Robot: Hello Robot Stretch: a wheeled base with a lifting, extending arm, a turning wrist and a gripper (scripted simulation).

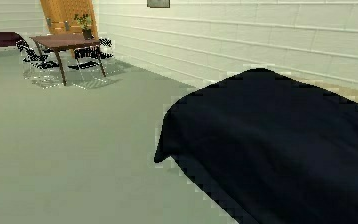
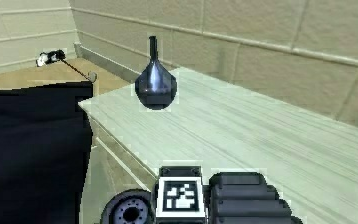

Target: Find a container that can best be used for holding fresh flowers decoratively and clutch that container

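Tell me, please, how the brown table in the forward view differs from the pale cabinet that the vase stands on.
The table is dark brown; the cabinet is pale, streaked wood. The table stands on thin legs with wire chairs around it; the cabinet has a closed side panel. The cabinet bears a dark, round-bellied vase with a thin neck; the table bears a small potted plant. Both are flat-topped furniture.

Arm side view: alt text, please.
A dark, round-bellied vase with a thin neck stands on a pale wooden top. A dark bedcover lies at the left; the arm's marker square sits at the bottom edge.
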